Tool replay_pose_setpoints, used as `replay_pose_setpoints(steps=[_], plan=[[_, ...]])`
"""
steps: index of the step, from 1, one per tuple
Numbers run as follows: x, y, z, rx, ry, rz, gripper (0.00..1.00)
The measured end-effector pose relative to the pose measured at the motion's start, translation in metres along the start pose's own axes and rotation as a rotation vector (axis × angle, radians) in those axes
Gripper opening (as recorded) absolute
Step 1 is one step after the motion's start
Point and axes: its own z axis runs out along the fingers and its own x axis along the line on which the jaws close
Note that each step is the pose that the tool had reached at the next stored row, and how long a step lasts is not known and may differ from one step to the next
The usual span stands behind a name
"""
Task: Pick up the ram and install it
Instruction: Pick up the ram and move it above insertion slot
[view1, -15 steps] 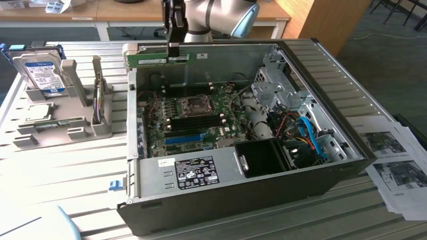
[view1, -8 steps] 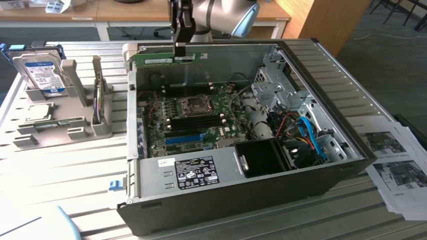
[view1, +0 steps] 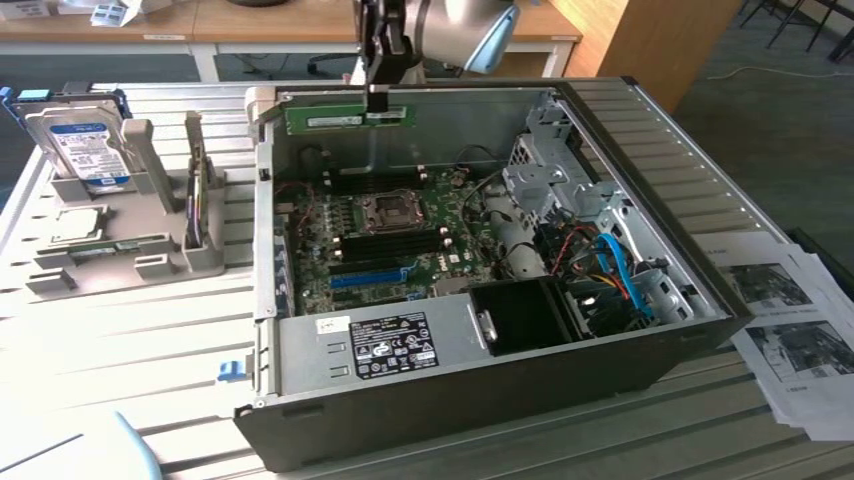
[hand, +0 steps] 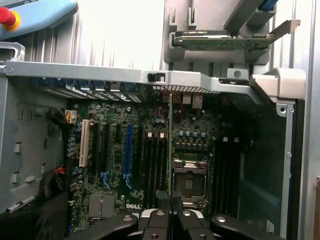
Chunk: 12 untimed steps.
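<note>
The fingers are clamped on the top edge of the ram, gripping it nearer one end than the middle. The green stick hangs level, long side flat and chips facing the exterior view, just above the open computer case, over the motherboard near the processor socket and memory slots. It is clear of everything inside the case and touches only the fingers. Seen from the wrist, the stick is edge-on, a thin line running out from between the fingertips over the motherboard on the case floor. On that board inside the case lie the square processor socket, rows of black memory slots beside it, and a long bright-blue slot farther off. The case lies on its side on a slatted desk. Beside the case, on the exterior view's left, a grey rack holds a silver hard drive upright. On the opposite side of the case, printed sheets lie on the desk.
</note>
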Motion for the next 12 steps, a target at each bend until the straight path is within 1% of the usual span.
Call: replay_pose_setpoints(steps=[12], plan=[[0.001, -0.0237, -0.0008, 0.0001, -0.0026, -0.001, 0.11]])
